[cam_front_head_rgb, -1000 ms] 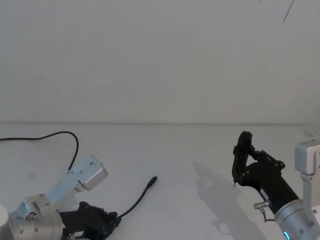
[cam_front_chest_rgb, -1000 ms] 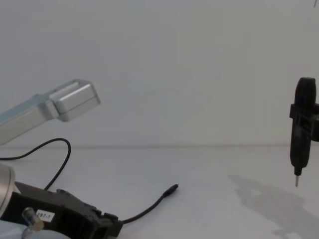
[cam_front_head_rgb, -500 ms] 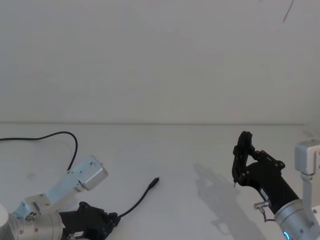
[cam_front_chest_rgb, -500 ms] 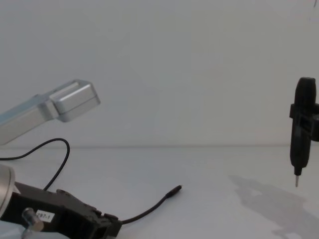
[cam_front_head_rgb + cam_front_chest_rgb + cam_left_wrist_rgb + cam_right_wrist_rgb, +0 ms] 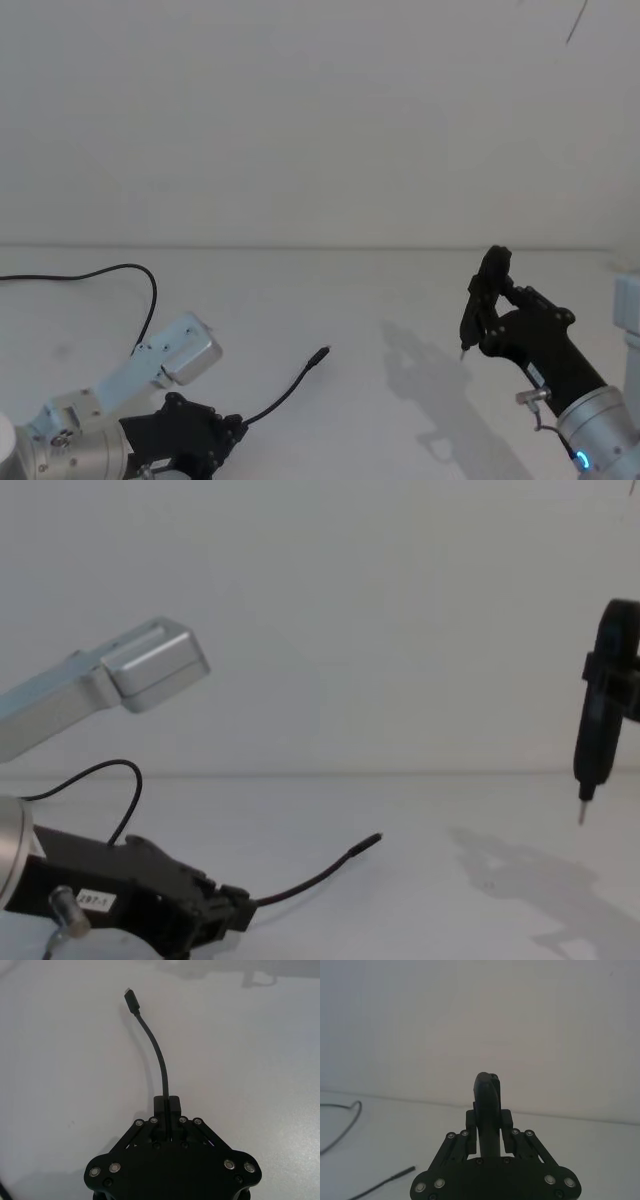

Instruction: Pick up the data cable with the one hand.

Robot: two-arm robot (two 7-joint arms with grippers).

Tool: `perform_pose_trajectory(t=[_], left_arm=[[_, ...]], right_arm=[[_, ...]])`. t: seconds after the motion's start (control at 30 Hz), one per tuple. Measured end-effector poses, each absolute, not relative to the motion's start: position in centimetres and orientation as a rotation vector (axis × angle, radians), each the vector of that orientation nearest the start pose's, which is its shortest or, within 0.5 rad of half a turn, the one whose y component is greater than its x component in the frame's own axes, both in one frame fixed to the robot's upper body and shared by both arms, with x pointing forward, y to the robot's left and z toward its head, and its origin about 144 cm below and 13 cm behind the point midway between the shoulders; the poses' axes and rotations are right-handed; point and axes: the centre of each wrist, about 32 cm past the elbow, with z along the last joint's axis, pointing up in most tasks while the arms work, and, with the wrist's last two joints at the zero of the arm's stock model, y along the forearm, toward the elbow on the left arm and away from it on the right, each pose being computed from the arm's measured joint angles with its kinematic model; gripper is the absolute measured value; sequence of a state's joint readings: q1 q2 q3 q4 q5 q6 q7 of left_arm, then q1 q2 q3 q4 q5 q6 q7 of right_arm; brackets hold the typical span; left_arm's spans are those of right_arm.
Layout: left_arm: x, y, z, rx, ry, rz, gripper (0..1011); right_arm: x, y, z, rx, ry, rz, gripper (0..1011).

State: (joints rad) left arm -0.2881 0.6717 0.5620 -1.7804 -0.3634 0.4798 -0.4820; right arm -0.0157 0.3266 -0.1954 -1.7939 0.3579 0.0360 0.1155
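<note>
- A small white label (image 5: 97,901) sits on the side of the left gripper (image 5: 238,908), on its black body near the wrist end, facing the chest view.
- It carries one short line of dark print that looks like "297-1".
- The characters are very small, so this reading is not certain, least of all the first digit.

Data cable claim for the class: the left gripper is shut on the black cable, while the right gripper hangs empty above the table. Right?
Not quite. The left gripper is shut on the data cable, but the right gripper is not empty: the right wrist view shows it clamped on a pen-shaped tool above the table.
</note>
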Motion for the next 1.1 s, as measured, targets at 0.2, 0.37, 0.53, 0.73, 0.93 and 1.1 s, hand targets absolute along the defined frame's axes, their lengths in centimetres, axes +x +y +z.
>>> perform_pose_trajectory(t=[0.2,0.37,0.53,0.73,0.93,1.1], left_arm=[[47.4,23.9,123.9,0.516,-0.062,0.595,56],[47.1,23.9,124.1,0.495,-0.145,0.582,56],[46.9,24.0,124.3,0.476,-0.218,0.571,56],[46.6,24.1,124.5,0.447,-0.321,0.557,56],[46.4,24.2,124.8,0.417,-0.422,0.543,56],[46.2,24.2,125.1,0.393,-0.497,0.528,56]], right_arm=[[44.4,-24.6,121.0,0.17,0.009,-1.161,284],[44.5,-24.9,122.0,0.226,0.064,-1.125,284],[44.5,-24.9,122.6,0.266,0.119,-1.091,283],[44.9,-24.6,122.8,0.302,0.157,-1.059,284],[45.3,-24.2,122.7,0.319,0.163,-1.037,284],[45.8,-23.9,122.7,0.332,0.151,-1.023,284]])
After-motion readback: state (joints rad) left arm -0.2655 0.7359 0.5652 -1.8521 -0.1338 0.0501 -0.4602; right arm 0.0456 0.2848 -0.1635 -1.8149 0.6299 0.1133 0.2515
